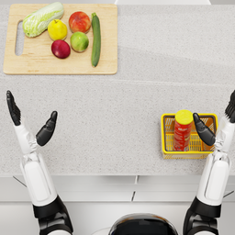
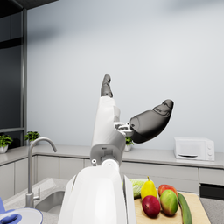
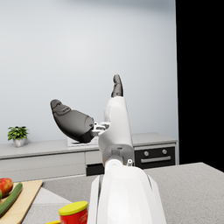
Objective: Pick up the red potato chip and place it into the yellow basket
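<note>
The red potato chip can [image 1: 183, 130] with its yellow lid stands inside the yellow basket [image 1: 166, 137] at the right of the counter in the head view. In the right wrist view only the can's top [image 3: 74, 211] shows. My right hand [image 1: 215, 123] is raised just right of the basket, fingers spread, holding nothing; its thumb [image 1: 203, 130] hangs over the basket's right side. My left hand [image 1: 31, 120] is lifted at the left of the counter, open and empty. In the wrist views, the left hand [image 2: 131, 113] and the right hand [image 3: 94, 111] stand up against the far wall.
A wooden cutting board [image 1: 32, 59] lies at the back left with a cabbage [image 1: 42, 19], a cucumber [image 1: 95, 39] and several fruits. The left wrist view shows a sink tap [image 2: 37, 164] and a microwave [image 2: 194, 148] on the far counter.
</note>
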